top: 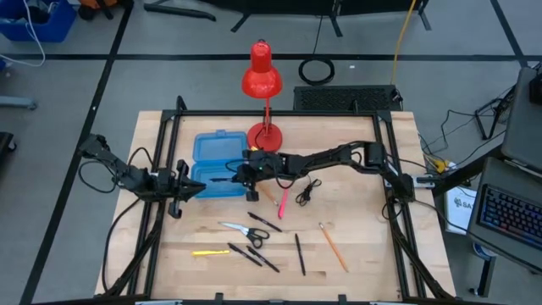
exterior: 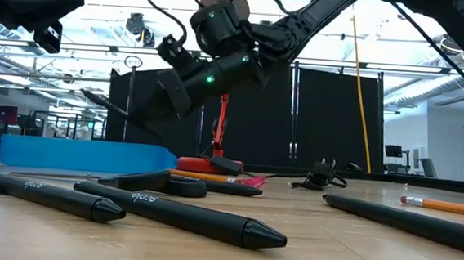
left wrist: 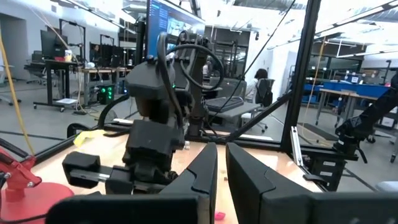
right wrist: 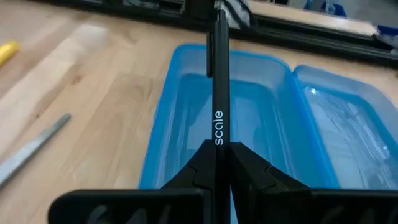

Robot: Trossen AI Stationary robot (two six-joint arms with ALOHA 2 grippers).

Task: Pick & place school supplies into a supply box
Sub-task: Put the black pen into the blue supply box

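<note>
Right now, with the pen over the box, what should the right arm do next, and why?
Probably lower a little, then open. The right pincer is shut on a black pen that hangs above the open blue box, not yet inside.

Around the wooden table lies a grey floor crossed by dark lines. Behind the table stand black partition panels, with desks and monitors farther off. Bright ceiling lights run above the table.
</note>
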